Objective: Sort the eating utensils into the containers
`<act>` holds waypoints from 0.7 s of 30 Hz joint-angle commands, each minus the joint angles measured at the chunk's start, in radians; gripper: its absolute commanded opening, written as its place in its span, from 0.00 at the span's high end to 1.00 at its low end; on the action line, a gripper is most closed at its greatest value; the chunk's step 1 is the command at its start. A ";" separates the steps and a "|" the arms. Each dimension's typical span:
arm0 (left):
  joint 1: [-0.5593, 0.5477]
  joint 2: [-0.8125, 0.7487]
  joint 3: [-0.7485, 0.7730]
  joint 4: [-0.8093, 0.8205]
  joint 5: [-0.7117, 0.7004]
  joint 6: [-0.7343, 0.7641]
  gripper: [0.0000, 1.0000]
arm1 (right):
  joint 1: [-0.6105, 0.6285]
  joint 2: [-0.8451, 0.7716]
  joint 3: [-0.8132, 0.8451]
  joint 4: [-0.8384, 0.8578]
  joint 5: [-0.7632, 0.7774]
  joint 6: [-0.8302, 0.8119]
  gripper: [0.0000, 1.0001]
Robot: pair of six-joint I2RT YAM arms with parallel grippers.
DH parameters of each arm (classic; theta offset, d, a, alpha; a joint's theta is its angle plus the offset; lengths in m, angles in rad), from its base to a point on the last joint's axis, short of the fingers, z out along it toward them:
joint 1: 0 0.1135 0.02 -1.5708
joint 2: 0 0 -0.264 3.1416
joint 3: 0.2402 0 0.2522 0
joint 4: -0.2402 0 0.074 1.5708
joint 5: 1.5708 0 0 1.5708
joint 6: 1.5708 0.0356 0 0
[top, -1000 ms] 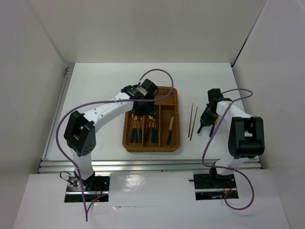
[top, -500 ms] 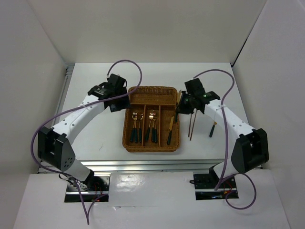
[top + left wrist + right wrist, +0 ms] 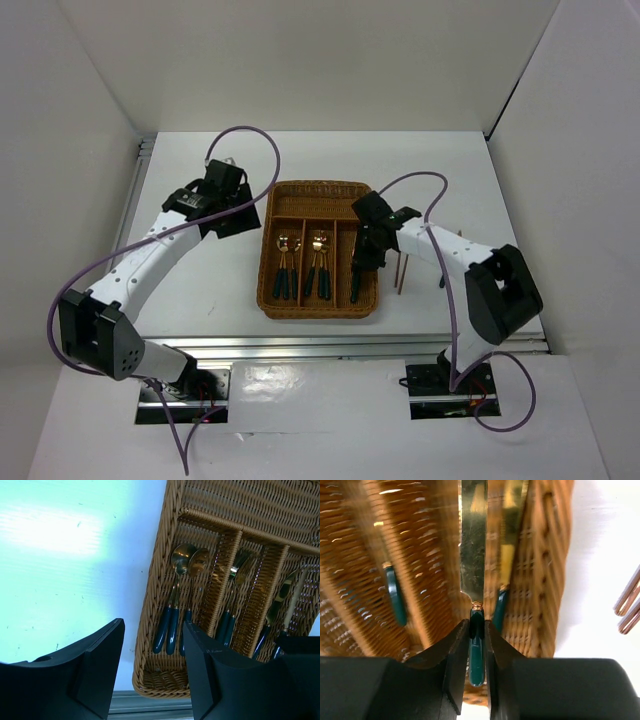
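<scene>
The brown wicker tray (image 3: pixel 318 186) lies mid-table. Its left slot holds three gold spoons (image 3: pixel 284 262), the middle slot three forks (image 3: pixel 318 262). My right gripper (image 3: pixel 362 262) is over the right slot, shut on the teal handle of a gold-bladed knife (image 3: pixel 473 540), held just above another knife (image 3: pixel 512 535) lying in that slot. Two reddish chopsticks (image 3: pixel 402 268) lie on the table right of the tray. My left gripper (image 3: pixel 235 215) is open and empty, left of the tray; its wrist view shows the spoons (image 3: pixel 182 565) and forks (image 3: pixel 239 570).
The crosswise slot at the tray's far end (image 3: pixel 320 204) looks bare. A small dark utensil tip (image 3: pixel 441 282) shows on the table behind my right arm. White walls enclose the table; a metal rail (image 3: pixel 300 345) runs along the near edge.
My left gripper has pulled back left, off the tray. My right gripper has swung left from the table's right side to over the tray's right slot, carrying the knife.
</scene>
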 commanded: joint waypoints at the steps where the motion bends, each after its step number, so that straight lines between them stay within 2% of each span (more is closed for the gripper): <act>1: 0.015 -0.029 -0.004 0.024 0.012 0.026 0.36 | 0.005 0.052 0.033 0.009 0.038 0.007 0.74; 3: 0.015 -0.029 -0.004 0.024 0.012 0.036 0.36 | 0.005 0.073 0.058 -0.002 0.047 0.007 0.62; 7: 0.024 -0.029 -0.004 0.024 0.012 0.036 0.36 | 0.015 0.064 0.112 -0.021 0.075 -0.006 0.48; 11: 0.024 -0.020 0.005 0.024 0.012 0.036 0.36 | -0.008 0.055 0.210 -0.102 0.141 -0.042 0.43; 15: 0.024 0.002 0.014 0.034 0.012 0.036 0.36 | -0.128 0.018 0.241 -0.139 0.204 -0.075 0.43; 21: 0.033 0.042 0.036 0.034 0.012 0.054 0.34 | -0.359 -0.088 0.086 -0.110 0.181 -0.110 0.43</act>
